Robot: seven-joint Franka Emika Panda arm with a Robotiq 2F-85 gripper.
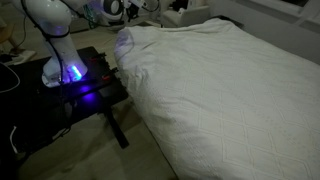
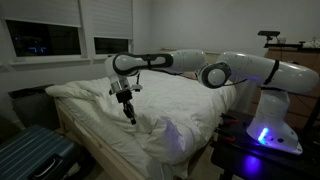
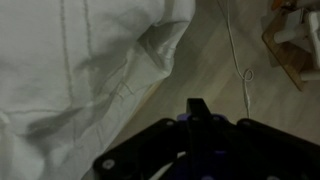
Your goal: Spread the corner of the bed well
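The gripper (image 2: 129, 112) hangs over the bed (image 2: 180, 105), jaws closed; the corner (image 3: 150, 50) lies puffed and creased just ahead of it. Soft and light, it is probably best pinched at its edge.

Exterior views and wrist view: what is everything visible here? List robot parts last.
bed: one, white, takes up most of the scene
corner: one, white, puffy, next to bare floor in the wrist view
table: one, black, beside the bed, under the robot's base
suitcase: one, dark blue-grey, ribbed, beside the bed
windows: two, dark, on the wall behind the bed
cable: one, white, on the floor
arm: one, white, stretched over the bed
gripper: one, dark, over the duvet; shut
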